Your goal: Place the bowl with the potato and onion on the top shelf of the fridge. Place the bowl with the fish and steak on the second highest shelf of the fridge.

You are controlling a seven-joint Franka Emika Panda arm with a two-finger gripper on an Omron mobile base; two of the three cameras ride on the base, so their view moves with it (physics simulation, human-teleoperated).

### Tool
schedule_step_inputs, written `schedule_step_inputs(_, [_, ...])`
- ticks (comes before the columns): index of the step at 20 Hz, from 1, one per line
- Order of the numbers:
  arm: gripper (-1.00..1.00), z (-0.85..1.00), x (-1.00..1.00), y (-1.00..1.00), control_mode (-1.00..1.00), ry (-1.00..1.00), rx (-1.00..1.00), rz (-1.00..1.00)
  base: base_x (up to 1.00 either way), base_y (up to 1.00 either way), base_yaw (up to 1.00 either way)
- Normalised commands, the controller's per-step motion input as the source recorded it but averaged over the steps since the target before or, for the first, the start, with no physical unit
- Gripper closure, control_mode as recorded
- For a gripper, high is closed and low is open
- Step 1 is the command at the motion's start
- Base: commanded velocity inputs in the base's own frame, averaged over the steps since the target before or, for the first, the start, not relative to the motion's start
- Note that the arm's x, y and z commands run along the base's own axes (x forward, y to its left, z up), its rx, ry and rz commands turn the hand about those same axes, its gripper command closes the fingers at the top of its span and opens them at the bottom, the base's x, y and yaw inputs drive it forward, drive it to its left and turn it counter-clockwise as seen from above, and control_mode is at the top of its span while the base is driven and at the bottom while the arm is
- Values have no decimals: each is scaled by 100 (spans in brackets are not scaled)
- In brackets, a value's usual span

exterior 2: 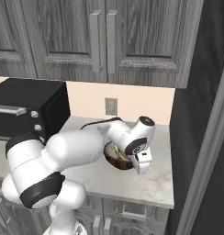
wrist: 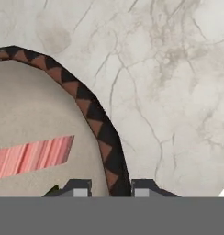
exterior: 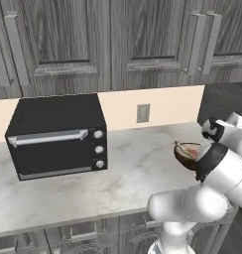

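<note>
Hand view: my pincer (wrist: pixel 111 189) is straddling the dark bowl's (wrist: pixel 102 133) rim at 6 o'clock, nearly closed on it. Steak (wrist: pixel 31 156) is sitting inside. Bowl's on the counter (wrist: pixel 169 92), so I'm guessing its fridge shelving is pending.

Black toaster oven (exterior: pixel 56 136) with three knobs sits at 9 o'clock on pale marble counter (exterior: pixel 128 173), grey wall outlet (exterior: pixel 143 113) at 12 o'clock on cream backsplash, dark wood upper cabinets (exterior: pixel 108 39) with long grey handles overhead.
</note>
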Motion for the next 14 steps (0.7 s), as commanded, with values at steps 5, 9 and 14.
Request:
schedule_step_inputs(5, [100, 84, -100, 71, -100, -12, 0, -16, 0, 0, 0])
schedule_step_inputs(9, [100, 98, -96, 100, -100, -27, 0, -5, 0, 0, 0])
schedule_step_inputs(14, [100, 100, -95, 99, -100, -40, 0, -1, 0, 0, 0])
